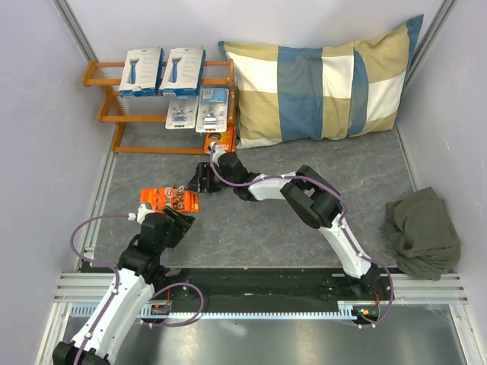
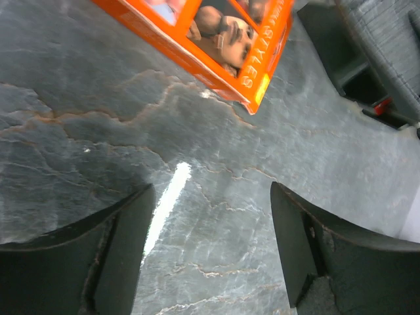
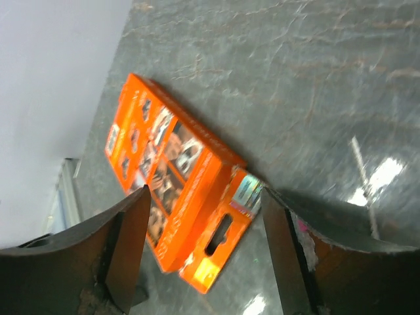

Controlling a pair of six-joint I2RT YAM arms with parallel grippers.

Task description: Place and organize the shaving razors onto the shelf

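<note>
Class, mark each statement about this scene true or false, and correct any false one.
1. Two white boxes lie on the top tier of the shelf. True.
2. No pack is left on the table. False: an orange pack lies there.
3. The left pincer is shut on a pack. False: it is open and holds nothing.
4. A checked pillow stands right of the shelf. True.

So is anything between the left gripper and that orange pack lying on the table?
Nothing visible: only bare table separates the open left gripper from the orange pack just ahead.
</note>
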